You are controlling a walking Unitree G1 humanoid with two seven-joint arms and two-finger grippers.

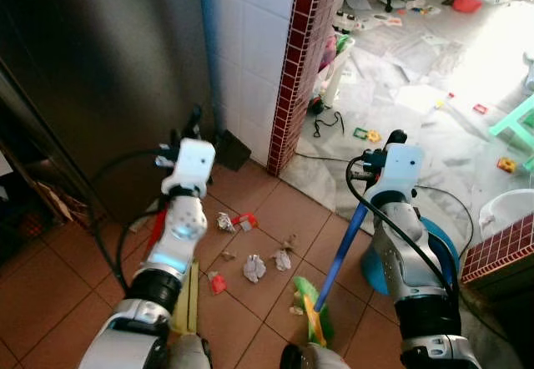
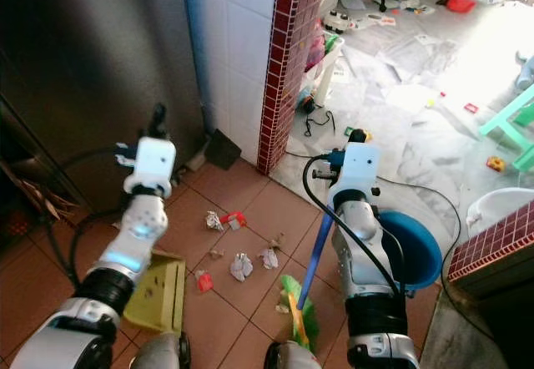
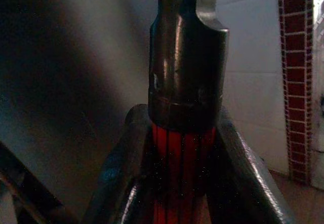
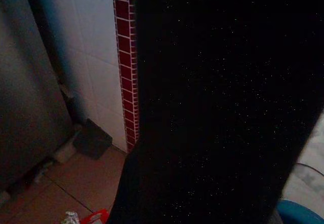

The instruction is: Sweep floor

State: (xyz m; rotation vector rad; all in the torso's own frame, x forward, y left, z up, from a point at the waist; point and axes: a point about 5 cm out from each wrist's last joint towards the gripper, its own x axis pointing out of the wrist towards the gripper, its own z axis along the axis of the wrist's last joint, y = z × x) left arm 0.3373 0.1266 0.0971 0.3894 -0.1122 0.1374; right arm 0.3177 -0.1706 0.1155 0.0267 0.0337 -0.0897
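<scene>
Terracotta square floor tiles (image 1: 50, 285). On them: white crumpled paper scraps (image 1: 254, 267), red wrapper bits (image 1: 218, 283). Blue-handled green-bristled broom (image 1: 338, 256); yellow flat plastic dustpan (image 2: 158, 292), red ribbed handle (image 3: 181, 158). Dark-red brick-pattern tiled pillar edge (image 1: 299, 60) beyond.

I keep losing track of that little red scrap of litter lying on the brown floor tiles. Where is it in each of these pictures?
Left eye view: the red scrap lies mid-frame, beside a crumpled white paper.
Right eye view: same scrap, left of centre.
Left wrist view: not in it.
Right wrist view: its red edge peeks at the bottom.
Shared landmark: the red brick column edge.
</scene>
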